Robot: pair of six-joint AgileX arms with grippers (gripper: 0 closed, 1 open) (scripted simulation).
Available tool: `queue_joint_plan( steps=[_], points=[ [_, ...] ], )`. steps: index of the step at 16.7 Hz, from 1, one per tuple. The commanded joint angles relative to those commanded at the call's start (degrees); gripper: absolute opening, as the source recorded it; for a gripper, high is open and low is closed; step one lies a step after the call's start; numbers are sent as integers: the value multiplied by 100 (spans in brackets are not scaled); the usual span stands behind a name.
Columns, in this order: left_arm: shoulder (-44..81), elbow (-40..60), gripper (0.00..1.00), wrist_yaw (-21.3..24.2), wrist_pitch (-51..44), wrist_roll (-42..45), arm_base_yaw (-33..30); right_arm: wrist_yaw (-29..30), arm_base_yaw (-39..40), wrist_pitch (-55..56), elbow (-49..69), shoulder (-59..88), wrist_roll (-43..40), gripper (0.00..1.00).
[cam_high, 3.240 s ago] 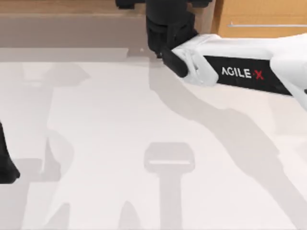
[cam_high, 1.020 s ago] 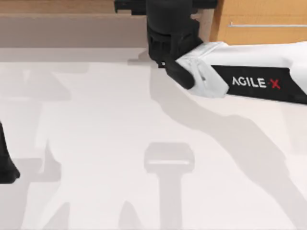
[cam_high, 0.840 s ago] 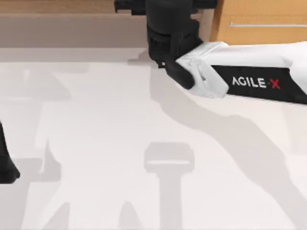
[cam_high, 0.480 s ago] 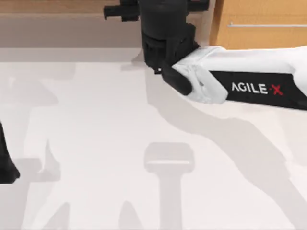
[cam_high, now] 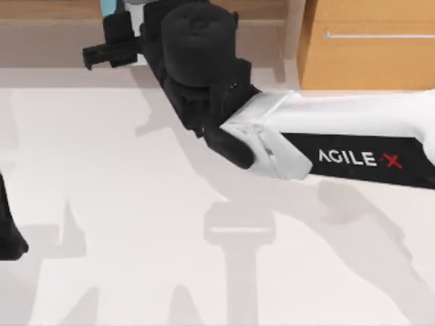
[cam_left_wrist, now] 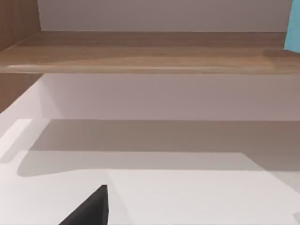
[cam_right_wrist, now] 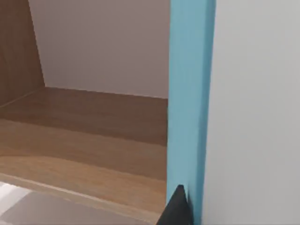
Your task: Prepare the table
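Table (cam_high: 136,224), the white top, spans the lower and middle of the top view and carries nothing but arm shadows. Left arm (cam_high: 8,231) sits parked at the lower left edge of that view; its wrist view catches a dark finger tip low in the frame, whether spread or pressed together I cannot tell. Right arm (cam_high: 340,146) stretches in from the right edge across the table toward the upper left, its black wrist housing covering much of the reach. Right gripper (cam_high: 102,53) points at the back of the table, near a blue upright object (cam_high: 109,7) at the top edge; whether the fingers are apart or closed on it I cannot tell. Judgement: the arm is extended this far because of that object at the brown wooden shelf (cam_high: 41,10) behind the table. Right wrist view adds what the overhead view hides: the blue object (cam_right_wrist: 190,93) is a tall narrow slab, upright in front of the shelf board (cam_right_wrist: 84,136), very close to the camera. Orange-wood drawer unit (cam_high: 367,61) with silver handle stands at upper right, untouched.
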Motion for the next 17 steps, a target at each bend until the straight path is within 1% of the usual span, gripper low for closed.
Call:
queue_joint_plan(
  steps=[4, 7, 12, 17],
  points=[
    [0, 0, 100, 0, 0, 0, 0, -788, 65, 189, 153, -222, 415, 0],
    [0, 0, 100, 0, 0, 0, 0, -1340, -134, 372, 371, -425, 799, 0],
    [0, 0, 100, 0, 0, 0, 0, -2164, -966, 654, 724, -875, 1577, 0],
    [0, 0, 100, 0, 0, 0, 0, -2852, -2211, 871, 879, -1402, 2497, 0]
  ],
)
